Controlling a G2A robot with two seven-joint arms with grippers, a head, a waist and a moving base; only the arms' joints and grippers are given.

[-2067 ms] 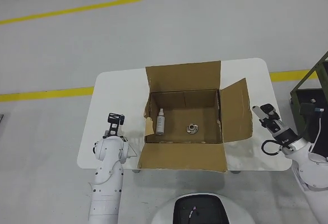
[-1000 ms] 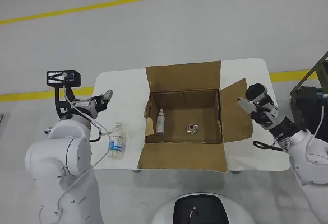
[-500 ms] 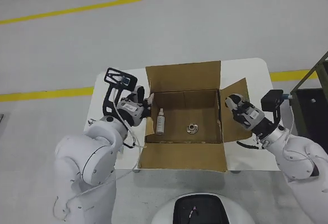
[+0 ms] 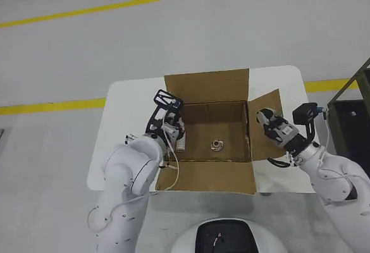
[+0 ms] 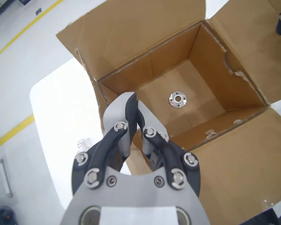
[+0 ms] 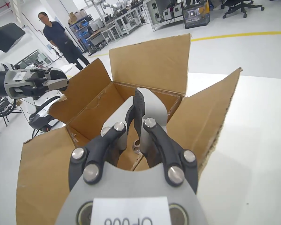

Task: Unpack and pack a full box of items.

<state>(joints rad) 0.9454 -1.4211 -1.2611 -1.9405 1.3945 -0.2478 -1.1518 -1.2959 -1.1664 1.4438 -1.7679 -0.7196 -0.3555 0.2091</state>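
So the left end effector swung over the box, clenched empty; right end effector too.
Metal flange looked stiff, slick: pinch its rim.

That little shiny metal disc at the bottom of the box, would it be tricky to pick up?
Probably stiff and heavy for its size: the disc looks like solid machined metal. It lies flat on the floor of the box, so it likely won't roll, though gripping its low edge may be awkward. Its polished face could also be slippery.
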